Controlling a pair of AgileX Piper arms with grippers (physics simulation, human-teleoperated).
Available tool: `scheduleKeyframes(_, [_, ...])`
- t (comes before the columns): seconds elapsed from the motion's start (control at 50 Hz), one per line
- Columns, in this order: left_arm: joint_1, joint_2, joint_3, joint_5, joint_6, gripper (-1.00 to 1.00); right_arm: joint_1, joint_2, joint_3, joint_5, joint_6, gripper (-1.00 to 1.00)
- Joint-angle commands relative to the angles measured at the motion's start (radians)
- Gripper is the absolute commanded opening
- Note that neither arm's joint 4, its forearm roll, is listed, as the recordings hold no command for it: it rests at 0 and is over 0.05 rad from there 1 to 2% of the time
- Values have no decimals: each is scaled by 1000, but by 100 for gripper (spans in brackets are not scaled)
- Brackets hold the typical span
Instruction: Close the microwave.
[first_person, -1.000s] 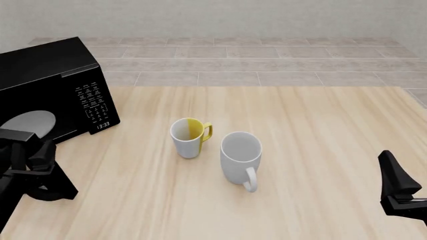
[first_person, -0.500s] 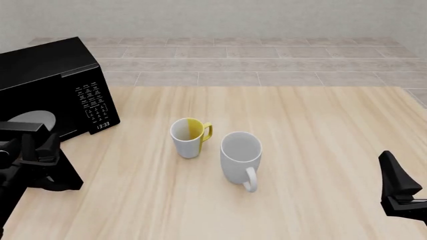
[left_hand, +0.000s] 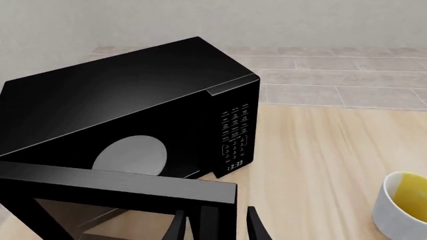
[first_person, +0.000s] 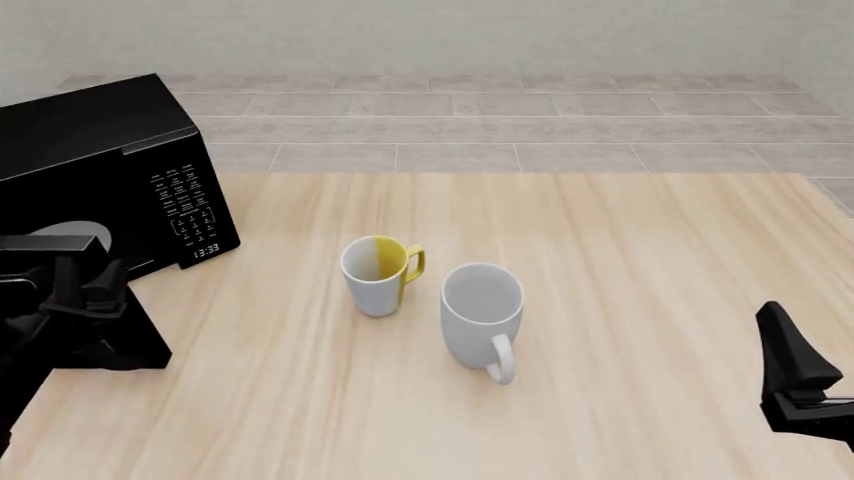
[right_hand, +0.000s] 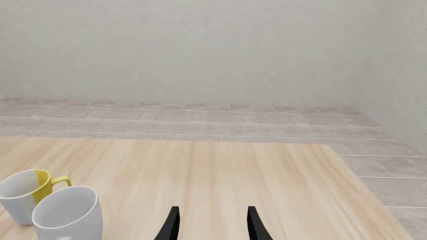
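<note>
Black microwave (first_person: 100, 180) at ten o'clock on counter (first_person: 641, 260); left hand (left_hand: 215, 227) released at its door, right hand (right_hand: 211, 225) released.

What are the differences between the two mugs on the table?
The white mug is plain white, while the yellow-and-white mug is half yellow. The white mug is bigger and stands nearer the arms' side; the yellow-and-white mug is smaller and closer to the microwave. Their handles point different ways. Both stand upright, side by side, apparently empty.

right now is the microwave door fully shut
No, in the left wrist view the microwave door stands swung open, with the left gripper at its edge.
</note>
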Motion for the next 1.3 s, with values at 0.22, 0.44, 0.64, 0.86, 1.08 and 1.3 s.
scheduleKeyframes(0.22, [33,130,-180,-16,64,100,3,-11,-2,13,0,100])
scheduleKeyframes(0.44, [15,209,-259,-9,86,100,-4,-11,-3,13,-4,100])
scheduleKeyframes(0.64, [-2,225,-293,-6,104,100,-9,-6,0,7,-1,100])
scheduleKeyframes(0.86, [21,276,-351,-9,110,100,-10,5,1,-1,-4,100])
scheduleKeyframes(1.08, [42,342,-424,3,127,100,-11,10,2,-6,-8,100])
scheduleKeyframes(1.3, [50,386,-493,27,152,100,-16,26,2,-20,-11,100])
